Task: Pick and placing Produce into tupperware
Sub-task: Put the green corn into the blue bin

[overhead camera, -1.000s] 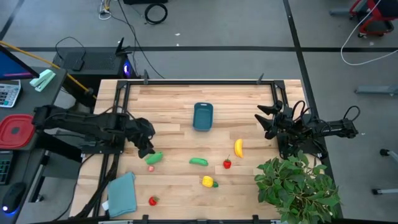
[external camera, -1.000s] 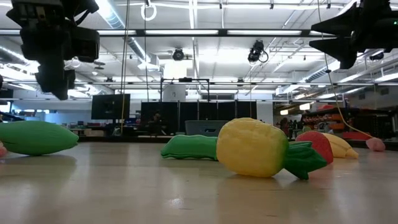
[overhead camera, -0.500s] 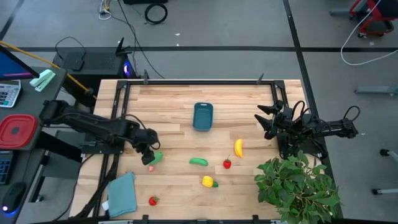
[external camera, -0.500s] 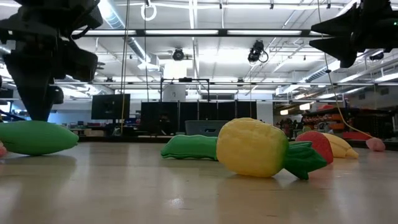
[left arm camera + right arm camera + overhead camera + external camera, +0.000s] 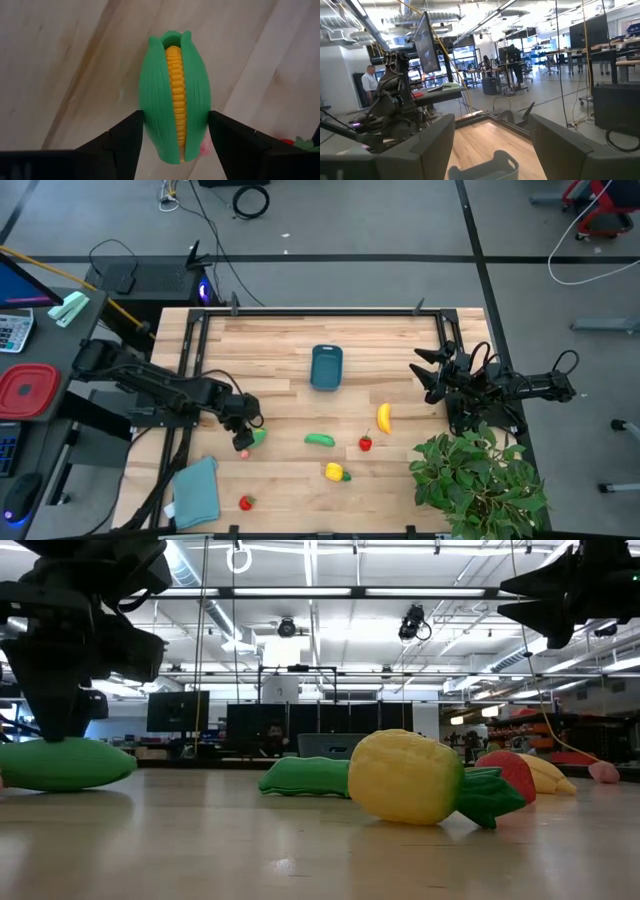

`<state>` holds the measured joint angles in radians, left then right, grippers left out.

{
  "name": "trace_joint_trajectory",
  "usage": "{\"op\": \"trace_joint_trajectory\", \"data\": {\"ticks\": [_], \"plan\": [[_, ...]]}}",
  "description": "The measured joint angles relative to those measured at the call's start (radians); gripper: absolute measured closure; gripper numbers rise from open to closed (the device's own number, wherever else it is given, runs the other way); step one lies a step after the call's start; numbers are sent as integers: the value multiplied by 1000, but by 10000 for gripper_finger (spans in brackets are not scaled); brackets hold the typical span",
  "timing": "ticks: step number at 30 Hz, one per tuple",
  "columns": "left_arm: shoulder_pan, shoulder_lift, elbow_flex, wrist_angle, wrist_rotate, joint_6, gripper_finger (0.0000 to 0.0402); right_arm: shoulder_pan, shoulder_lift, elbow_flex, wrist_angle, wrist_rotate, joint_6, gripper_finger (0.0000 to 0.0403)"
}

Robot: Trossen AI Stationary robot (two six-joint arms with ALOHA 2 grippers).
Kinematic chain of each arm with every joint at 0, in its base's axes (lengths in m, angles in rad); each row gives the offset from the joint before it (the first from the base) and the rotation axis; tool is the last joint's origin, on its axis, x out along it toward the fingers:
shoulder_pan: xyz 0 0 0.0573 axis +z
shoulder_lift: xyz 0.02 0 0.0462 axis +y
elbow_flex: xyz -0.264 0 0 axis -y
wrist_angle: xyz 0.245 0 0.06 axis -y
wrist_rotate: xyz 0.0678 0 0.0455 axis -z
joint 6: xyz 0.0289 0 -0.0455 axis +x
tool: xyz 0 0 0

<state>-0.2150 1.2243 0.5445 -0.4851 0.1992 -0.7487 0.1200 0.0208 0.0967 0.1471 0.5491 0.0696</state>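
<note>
Straddling the toy corn cob [image 5: 175, 102], the left gripper [image 5: 175, 131] has its fingers apart, one on each side, on the counter [image 5: 280, 345]. No writing is legible. The right gripper [image 5: 425, 372] hangs open near the counter's right edge, beyond the teal tub [image 5: 326, 367].

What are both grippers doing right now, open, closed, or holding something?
Left gripper: open, fingers either side of the corn.
Right gripper: open, empty, raised.
</note>
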Motion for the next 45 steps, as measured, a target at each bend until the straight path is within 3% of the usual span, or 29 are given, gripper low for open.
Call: {"op": "trace_joint_trajectory", "data": {"ticks": [12,20,29,34,45], "plan": [[-4,0,-2,28,-2,1,173,0,0,0,0,0,-2,139],[15,0,1,42,11,80,163,0,0,0,0,0,-2,139],[56,0,117,10,70,125,130,0,0,0,0,0,-2,139],[53,0,172,-88,70,144,119,0,0,0,0,0,-2,139],[-16,0,181,-131,5,144,141,0,0,0,0,0,-12,139]]}}
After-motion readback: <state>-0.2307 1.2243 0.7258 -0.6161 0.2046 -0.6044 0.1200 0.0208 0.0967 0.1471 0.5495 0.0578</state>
